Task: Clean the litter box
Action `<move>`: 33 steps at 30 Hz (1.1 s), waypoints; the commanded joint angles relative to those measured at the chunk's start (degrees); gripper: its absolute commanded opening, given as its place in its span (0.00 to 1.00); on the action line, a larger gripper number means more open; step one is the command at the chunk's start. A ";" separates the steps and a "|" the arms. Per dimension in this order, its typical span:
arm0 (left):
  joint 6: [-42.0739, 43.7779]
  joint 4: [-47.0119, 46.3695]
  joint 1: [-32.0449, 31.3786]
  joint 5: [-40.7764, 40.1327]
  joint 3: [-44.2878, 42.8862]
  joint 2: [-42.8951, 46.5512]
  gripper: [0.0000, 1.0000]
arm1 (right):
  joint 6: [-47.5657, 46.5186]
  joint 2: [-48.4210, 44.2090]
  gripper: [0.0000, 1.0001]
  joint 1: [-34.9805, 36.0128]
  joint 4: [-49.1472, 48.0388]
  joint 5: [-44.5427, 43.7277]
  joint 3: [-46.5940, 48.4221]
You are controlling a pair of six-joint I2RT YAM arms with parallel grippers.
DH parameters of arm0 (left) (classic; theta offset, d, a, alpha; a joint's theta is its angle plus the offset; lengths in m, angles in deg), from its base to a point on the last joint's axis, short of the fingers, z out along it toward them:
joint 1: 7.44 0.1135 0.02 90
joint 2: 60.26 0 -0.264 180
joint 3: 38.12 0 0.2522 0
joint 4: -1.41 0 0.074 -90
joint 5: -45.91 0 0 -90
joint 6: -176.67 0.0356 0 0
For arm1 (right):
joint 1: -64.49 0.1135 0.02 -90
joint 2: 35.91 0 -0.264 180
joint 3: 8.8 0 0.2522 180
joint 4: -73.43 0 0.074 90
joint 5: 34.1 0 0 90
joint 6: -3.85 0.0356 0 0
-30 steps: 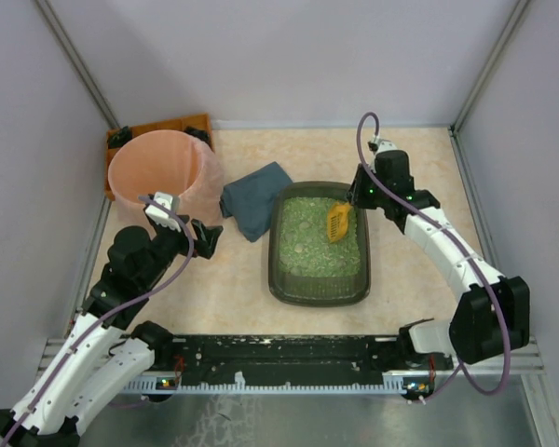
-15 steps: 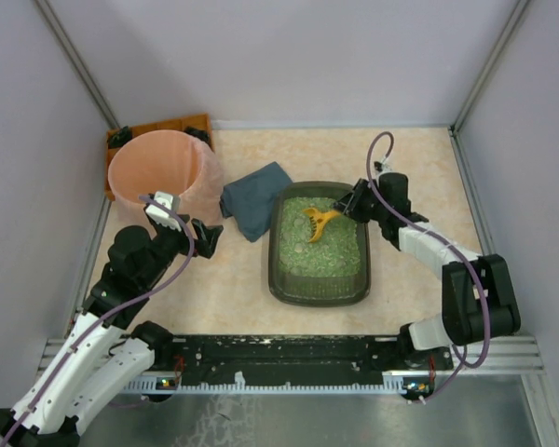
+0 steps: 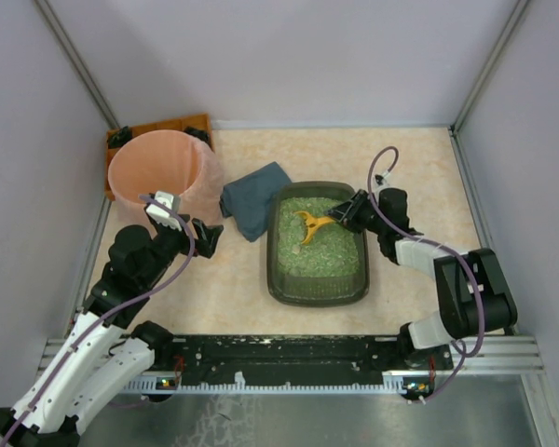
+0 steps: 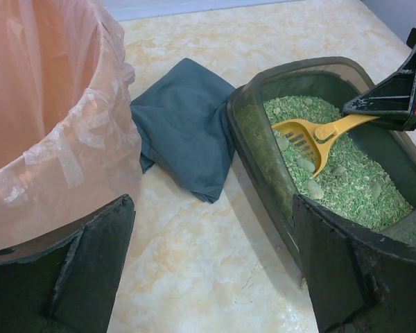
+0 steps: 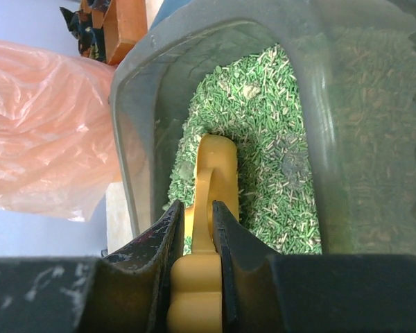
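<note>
The litter box (image 3: 273,279), a dark grey-green tray of green granules, sits mid-table; it also shows in the left wrist view (image 4: 253,132) and the right wrist view (image 5: 135,97). My right gripper (image 3: 347,216) is shut on the handle of a yellow slotted scoop (image 3: 309,223), whose head lies low in the granules at the box's far part. The scoop shows in the left wrist view (image 4: 312,135) and the right wrist view (image 5: 211,173). Grey clumps (image 4: 312,187) lie among the granules. My left gripper (image 3: 205,236) is open and empty above the table, left of the box.
A round pink bucket (image 3: 154,168) lined with a plastic bag stands at the far left, with an orange-brown tray (image 3: 191,124) behind it. A folded dark blue cloth (image 3: 252,200) lies between the bucket and the box.
My right arm has lowered and drawn in, tipping the scoop from upright at the box's far right down into the granules and sliding its head left. The left arm has not moved.
</note>
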 commanded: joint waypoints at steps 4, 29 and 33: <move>0.02 -1.14 0.21 0.63 0.14 0.15 0.99 | 0.33 -9.56 0.00 -2.16 4.98 4.46 -1.19; -0.04 -1.56 0.20 1.04 0.14 -0.37 0.98 | 11.00 -19.20 0.00 -21.65 -13.08 23.68 -12.36; 0.02 -1.35 0.20 1.15 0.14 -0.43 0.98 | 15.22 -18.42 0.00 -26.06 -18.50 25.78 -14.57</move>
